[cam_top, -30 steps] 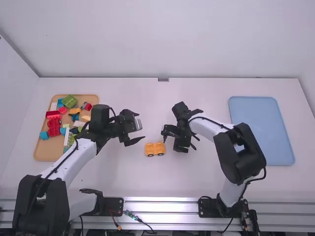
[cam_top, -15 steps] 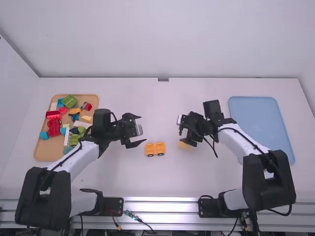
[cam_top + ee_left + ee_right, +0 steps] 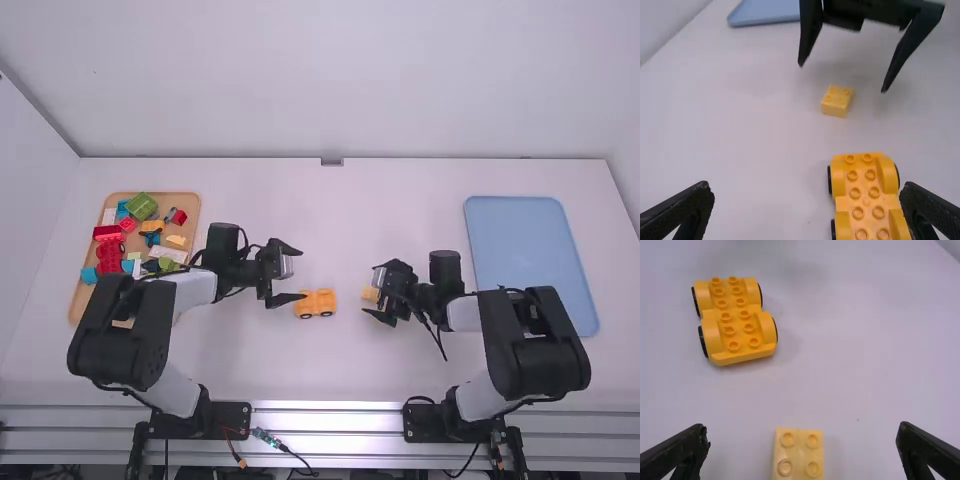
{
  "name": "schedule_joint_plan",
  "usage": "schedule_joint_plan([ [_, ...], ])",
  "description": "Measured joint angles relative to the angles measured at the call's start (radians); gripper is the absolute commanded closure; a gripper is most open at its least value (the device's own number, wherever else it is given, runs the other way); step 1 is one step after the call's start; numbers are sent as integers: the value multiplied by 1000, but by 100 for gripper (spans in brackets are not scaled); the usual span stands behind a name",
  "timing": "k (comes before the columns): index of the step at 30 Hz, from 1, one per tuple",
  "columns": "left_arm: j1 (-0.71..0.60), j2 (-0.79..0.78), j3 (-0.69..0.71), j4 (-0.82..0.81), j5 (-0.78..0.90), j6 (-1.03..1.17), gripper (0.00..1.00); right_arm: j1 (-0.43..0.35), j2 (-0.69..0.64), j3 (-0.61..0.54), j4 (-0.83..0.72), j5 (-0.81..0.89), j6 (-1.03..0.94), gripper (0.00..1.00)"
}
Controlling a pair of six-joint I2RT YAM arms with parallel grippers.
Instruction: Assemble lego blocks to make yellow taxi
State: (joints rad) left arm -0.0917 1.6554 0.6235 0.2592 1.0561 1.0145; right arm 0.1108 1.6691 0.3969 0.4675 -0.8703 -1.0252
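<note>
- Now R hand (image 3: 804, 440) is spread, pale block (image 3: 798, 457) btwn its fingers; prob. next grab.
- L hand (image 3: 807, 197), also spread, is nearer chassis (image 3: 866, 197), L of block.

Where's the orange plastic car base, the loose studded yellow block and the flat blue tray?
Orange car base (image 3: 735, 315): right wrist view, studded middle.
Loose yellow block (image 3: 798, 452): right wrist view, studded top.
Blue tray (image 3: 525, 250): high view, bare middle.
</note>
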Motion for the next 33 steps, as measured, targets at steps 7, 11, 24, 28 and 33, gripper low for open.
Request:
schedule_joint_plan([
  [7, -18, -32, -20, 19, -14, -23, 1, 14, 6, 0, 0, 54, 26, 1],
  [11, -57, -63, -92, 115, -95, -105, 1, 26, 6, 9, 0, 119, 58, 1],
  [24, -89, -73, -376, 596, -196, -237, 1, 44, 6, 20, -27, 111, 76, 1],
  [28, -89, -73, -409, 581, -193, -239, 1, 46, 6, 20, -57, 109, 50, 1],
  [33, -89, -61, -332, 394, -176, -217, 1, 34, 6, 21, -79, 80, 1, 0],
])
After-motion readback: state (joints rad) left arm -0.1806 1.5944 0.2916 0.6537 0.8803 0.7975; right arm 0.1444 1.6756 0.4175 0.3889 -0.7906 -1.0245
